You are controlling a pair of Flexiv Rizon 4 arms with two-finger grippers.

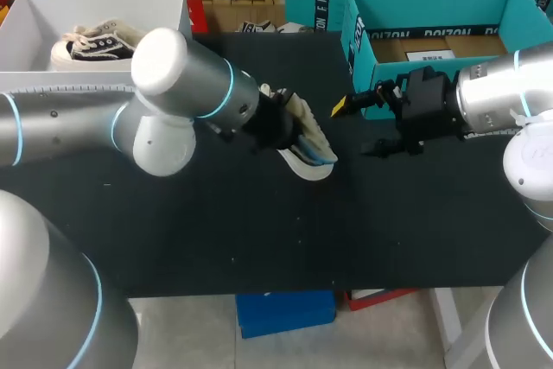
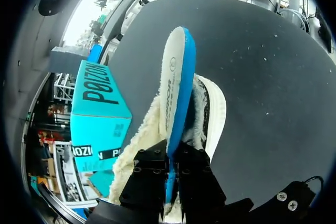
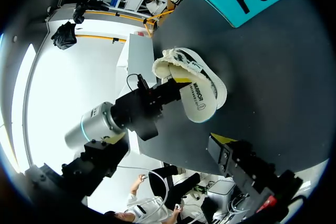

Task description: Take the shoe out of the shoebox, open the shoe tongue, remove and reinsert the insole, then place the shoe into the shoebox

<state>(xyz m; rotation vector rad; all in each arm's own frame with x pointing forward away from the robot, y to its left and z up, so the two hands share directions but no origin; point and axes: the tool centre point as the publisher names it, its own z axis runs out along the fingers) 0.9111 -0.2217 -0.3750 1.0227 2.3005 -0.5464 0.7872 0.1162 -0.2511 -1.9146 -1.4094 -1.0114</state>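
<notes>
A white shoe (image 1: 304, 166) with fleecy lining (image 2: 152, 129) rests on the black table (image 1: 259, 231) near the middle. My left gripper (image 1: 278, 124) (image 2: 172, 156) is shut on the heel end of the insole (image 2: 178, 77), white on top and blue beneath. It holds the insole on edge over the shoe's opening. In the right wrist view the insole (image 3: 197, 102) hangs beside the shoe (image 3: 207, 74). My right gripper (image 1: 356, 127) stands open and empty to the shoe's right, and both fingers show. The teal shoebox (image 1: 380, 58) stands open behind it.
A white box (image 1: 164, 2) at the back left holds another shoe (image 1: 95, 45), dark and white. The left arm's bulky elbow (image 1: 168, 62) hangs over the table's left part. The teal shoebox (image 2: 100, 108) is close beside the shoe on the table.
</notes>
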